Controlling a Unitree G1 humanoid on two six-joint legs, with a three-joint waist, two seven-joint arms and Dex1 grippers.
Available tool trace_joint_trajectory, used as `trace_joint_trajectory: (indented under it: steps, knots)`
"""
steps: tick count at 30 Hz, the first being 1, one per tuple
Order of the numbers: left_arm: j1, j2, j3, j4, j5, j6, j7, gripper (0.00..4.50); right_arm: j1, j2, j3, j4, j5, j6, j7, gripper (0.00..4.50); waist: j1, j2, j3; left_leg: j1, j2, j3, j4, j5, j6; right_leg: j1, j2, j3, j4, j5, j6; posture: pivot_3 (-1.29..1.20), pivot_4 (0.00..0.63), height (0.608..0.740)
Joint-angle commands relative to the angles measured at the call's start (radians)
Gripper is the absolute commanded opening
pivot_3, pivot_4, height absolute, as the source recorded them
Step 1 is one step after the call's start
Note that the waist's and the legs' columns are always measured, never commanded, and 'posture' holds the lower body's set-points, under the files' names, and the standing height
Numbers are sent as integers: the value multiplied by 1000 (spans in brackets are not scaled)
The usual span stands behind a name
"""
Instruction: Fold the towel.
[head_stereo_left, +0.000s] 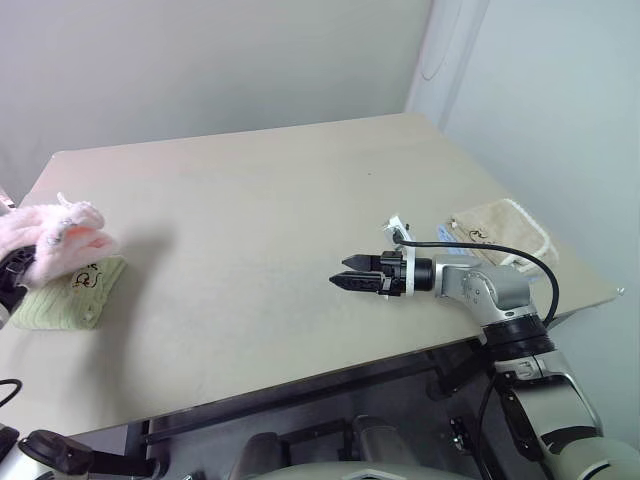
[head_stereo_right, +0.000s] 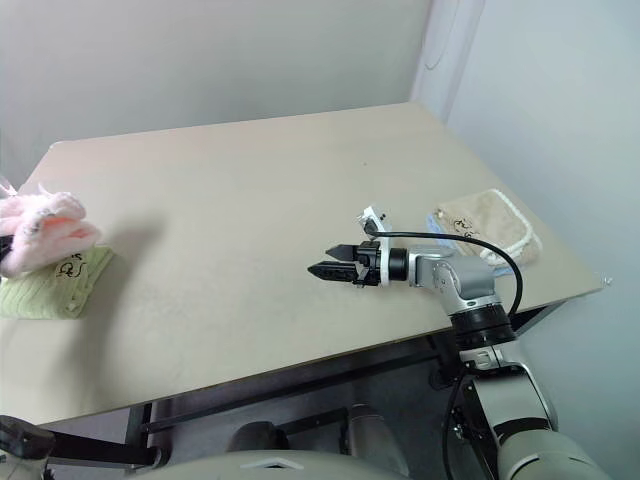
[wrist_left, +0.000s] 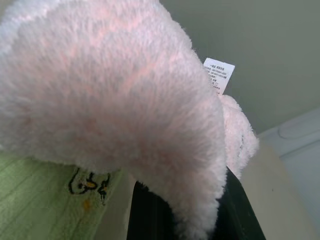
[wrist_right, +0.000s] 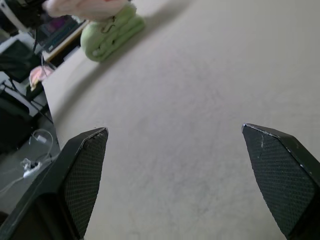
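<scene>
The pale pink towel (head_stereo_left: 60, 238) hangs bunched up at the table's far left edge, just above a green folded towel. My left gripper (head_stereo_left: 14, 272) is shut on it and mostly buried in the pile. In the left wrist view the towel (wrist_left: 115, 90) drapes over a dark finger (wrist_left: 150, 217), and its white care label (wrist_left: 218, 74) sticks out. My right gripper (head_stereo_left: 345, 278) hovers low over the bare table right of the middle. It points left towards the towel, is far from it, and stands open with nothing between its fingers (wrist_right: 85, 170).
A green folded towel (head_stereo_left: 65, 295) with a small dark logo lies under the pink one at the left edge. A beige folded towel (head_stereo_left: 500, 230) lies near the right edge. The tan table (head_stereo_left: 250, 180) stretches between them, with walls behind and to the right.
</scene>
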Motion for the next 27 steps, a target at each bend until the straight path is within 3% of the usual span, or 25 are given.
trace_joint_trajectory:
  steps: [1,9,14,19,27]
  knots:
    - [-2,40,-82,26,29,-137,-57,10,-27,-7,-16,-2,-11,-26,10,4500,-1,0,0,0,0,0,0,0,0,0,0,0,0,0,0,0,0,740]
    - [-86,160,-186,158,55,-329,-136,10,15,-30,-12,-28,-25,-30,9,4500,-1,-1,0,-1,0,2,0,0,0,-1,1,0,0,0,0,0,0,740]
    - [-47,195,-207,195,84,-425,-169,10,35,-37,-24,-37,-31,-36,4,4500,-3,1,0,0,0,3,0,0,0,-1,0,1,0,0,0,0,0,740]
    - [81,120,-223,235,99,-484,-202,10,60,-54,-27,-62,-33,-39,2,4500,-1,1,0,0,1,2,-1,0,0,-1,0,1,0,0,0,0,0,740]
    - [130,-16,-260,303,92,-531,-183,10,68,-70,-19,-32,-56,-61,-3,4500,11,-3,-2,0,1,2,2,0,0,1,0,0,1,0,1,0,0,740]
